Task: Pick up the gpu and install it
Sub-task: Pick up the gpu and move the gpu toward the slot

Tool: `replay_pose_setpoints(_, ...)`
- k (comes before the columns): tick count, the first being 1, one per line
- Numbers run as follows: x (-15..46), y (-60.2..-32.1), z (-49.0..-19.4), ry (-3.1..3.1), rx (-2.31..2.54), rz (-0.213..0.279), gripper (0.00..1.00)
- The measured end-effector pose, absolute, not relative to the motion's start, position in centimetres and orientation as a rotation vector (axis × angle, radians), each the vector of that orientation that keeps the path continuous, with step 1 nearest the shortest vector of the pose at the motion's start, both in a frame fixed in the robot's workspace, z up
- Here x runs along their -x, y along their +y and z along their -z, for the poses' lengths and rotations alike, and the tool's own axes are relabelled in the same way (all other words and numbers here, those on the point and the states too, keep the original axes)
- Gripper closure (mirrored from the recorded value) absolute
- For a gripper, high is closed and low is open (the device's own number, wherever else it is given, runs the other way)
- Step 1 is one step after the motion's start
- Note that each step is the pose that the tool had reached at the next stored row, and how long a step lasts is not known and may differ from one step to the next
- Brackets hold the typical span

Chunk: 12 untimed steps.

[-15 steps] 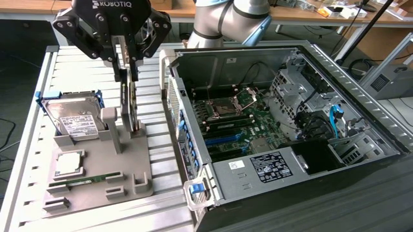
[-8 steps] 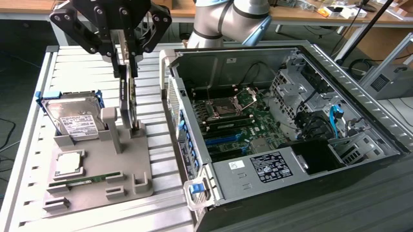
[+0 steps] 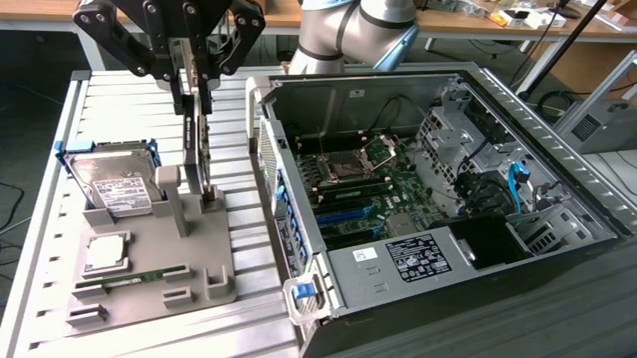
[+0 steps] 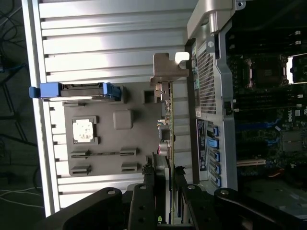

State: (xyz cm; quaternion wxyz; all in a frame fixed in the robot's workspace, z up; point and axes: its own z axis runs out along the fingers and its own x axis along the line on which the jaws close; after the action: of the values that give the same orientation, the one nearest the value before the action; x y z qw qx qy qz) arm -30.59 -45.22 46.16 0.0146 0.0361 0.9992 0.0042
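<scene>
At the exterior view's left, gripper (image 3: 194, 93) hangs over the grey holder (image 3: 149, 261), beside the open case (image 3: 329, 97).

Claw is closed down narrow on the gpu (image 3: 197, 149), with fingers (image 4: 144, 206) flanking the card, one on each face. Card stands upright, seen edge-on, with its bracket (image 4: 168, 69) at the end opposite the claw. That end is up in the air, clear of the holder's slot post.

Drive (image 3: 115, 179) stands in the holder just left of the card. Chip (image 3: 107, 252) and memory stick (image 3: 134, 277) lie flat, nearer.

Risks, as judged:
- Grip is high on a thin card with little pad contact. Card may pivot or slip if it drags on the slot.
- Bracket projects past the card and could strike the case wall, close on the right.
- Slot on the board (image 3: 368, 194) looks narrow. A card twisted in the pinch would jam.
</scene>
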Motion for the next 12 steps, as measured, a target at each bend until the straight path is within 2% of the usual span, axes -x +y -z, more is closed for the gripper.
replay_pose_setpoints(12,30.6,-45.2,-47.5,3.11,-0.112,-0.013,0.73)
